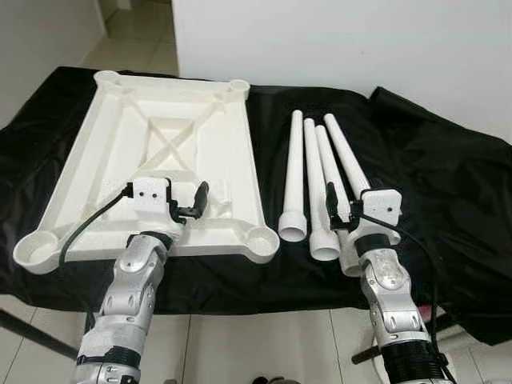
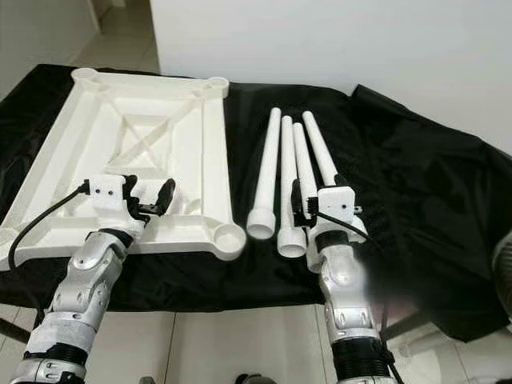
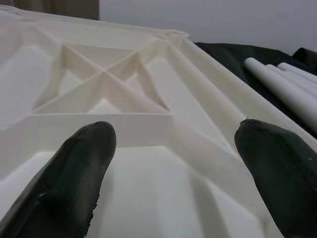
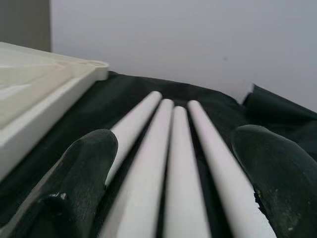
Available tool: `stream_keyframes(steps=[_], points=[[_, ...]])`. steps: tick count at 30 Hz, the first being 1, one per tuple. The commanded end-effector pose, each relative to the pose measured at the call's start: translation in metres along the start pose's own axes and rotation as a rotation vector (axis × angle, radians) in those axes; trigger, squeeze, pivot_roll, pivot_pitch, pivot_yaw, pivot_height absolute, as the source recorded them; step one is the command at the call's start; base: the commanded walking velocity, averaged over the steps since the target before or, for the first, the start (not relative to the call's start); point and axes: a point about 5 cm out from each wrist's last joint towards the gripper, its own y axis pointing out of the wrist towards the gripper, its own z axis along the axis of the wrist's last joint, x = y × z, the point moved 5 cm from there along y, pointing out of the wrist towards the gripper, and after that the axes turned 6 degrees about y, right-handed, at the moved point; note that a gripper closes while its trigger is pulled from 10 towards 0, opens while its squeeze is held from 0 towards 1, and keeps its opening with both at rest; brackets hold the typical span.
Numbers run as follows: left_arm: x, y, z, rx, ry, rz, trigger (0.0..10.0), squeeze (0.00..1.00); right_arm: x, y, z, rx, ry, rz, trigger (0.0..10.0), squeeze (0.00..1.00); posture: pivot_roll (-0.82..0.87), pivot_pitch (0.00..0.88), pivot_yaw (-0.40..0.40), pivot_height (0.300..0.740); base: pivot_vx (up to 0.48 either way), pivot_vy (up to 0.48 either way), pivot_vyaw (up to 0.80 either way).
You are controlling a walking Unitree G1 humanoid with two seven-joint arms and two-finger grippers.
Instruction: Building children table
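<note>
Overhead, your left gripper (image 3: 173,173) hung spread above the upturned tabletop (image 1: 120,128) on black cloth (image 1: 448,176); your right gripper (image 4: 171,183) gaped over four legs (image 1: 316,160) beside it.

Smooth plastic tabletop (image 1: 232,152), black cloth (image 1: 448,184)

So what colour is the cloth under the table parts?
Black: the cloth under the tabletop and legs, clearest in the left eye view.
</note>
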Motion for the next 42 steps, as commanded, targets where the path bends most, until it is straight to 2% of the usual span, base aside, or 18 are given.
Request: stream_keyframes(steps=[1, 2, 10, 16, 24, 25, 26, 34, 38, 42], points=[[-0.005, 0.000, -0.004, -0.021, 0.004, 0.023, 10.0, 0.00, -0.003, -0.001, 0.002, 0.006, 0.000, 0.002, 10.0, 0.00, 0.01, 0.105, -0.040, 0.740, 0.000, 0.352, 0.00], [-0.009, 0.001, -0.002, -0.017, 0.002, 0.030, 10.0, 0.00, -0.003, -0.001, 0.002, 0.008, 0.001, 0.004, 10.0, 0.00, 0.01, 0.105, -0.039, 0.740, 0.000, 0.352, 0.00], [-0.012, 0.000, -0.002, -0.020, 0.010, 0.033, 10.0, 0.00, -0.002, 0.000, 0.002, 0.007, -0.002, 0.002, 10.0, 0.00, 0.02, 0.104, -0.040, 0.740, 0.000, 0.352, 0.00], [-0.009, -0.001, -0.003, -0.018, 0.019, 0.025, 10.0, 0.00, -0.003, 0.001, 0.001, 0.006, -0.004, 0.004, 10.0, 0.00, 0.02, 0.101, -0.042, 0.740, 0.000, 0.197, 0.00], [0.001, 0.000, 0.000, 0.001, 0.079, -0.011, 10.0, 0.00, -0.003, 0.002, 0.001, 0.006, -0.006, -0.003, 10.0, 0.00, 0.03, 0.093, -0.048, 0.740, 0.000, 0.000, 0.00], [0.013, 0.001, 0.003, 0.012, 0.086, -0.070, 10.0, 0.00, 0.005, 0.003, -0.001, -0.002, 0.002, -0.048, 10.0, 0.00, 0.03, 0.088, -0.049, 0.740, 0.000, 0.000, 0.00], [0.017, 0.002, 0.004, 0.017, 0.093, -0.092, 10.0, 0.00, 0.008, 0.003, -0.002, -0.005, 0.003, -0.066, 10.0, 0.00, 0.03, 0.088, -0.049, 0.740, 0.000, 0.000, 0.00], [0.025, 0.004, 0.010, 0.038, 0.116, -0.134, 10.0, 0.00, 0.021, 0.006, -0.002, -0.008, 0.007, -0.138, 10.0, 0.00, 0.03, 0.079, -0.048, 0.740, 0.000, 0.000, 0.00], [0.044, 0.005, 0.022, 0.076, 0.140, -0.238, 10.0, 0.00, 0.034, 0.007, -0.001, -0.007, 0.067, -0.218, 10.0, 0.00, 0.03, 0.070, -0.044, 0.740, 0.000, 0.000, 0.00], [0.052, 0.005, 0.024, 0.081, 0.167, -0.264, 10.0, 0.00, 0.039, 0.006, 0.001, -0.002, 0.065, -0.244, 10.0, 0.00, 0.03, 0.067, -0.041, 0.740, 0.000, 0.000, 0.00]])
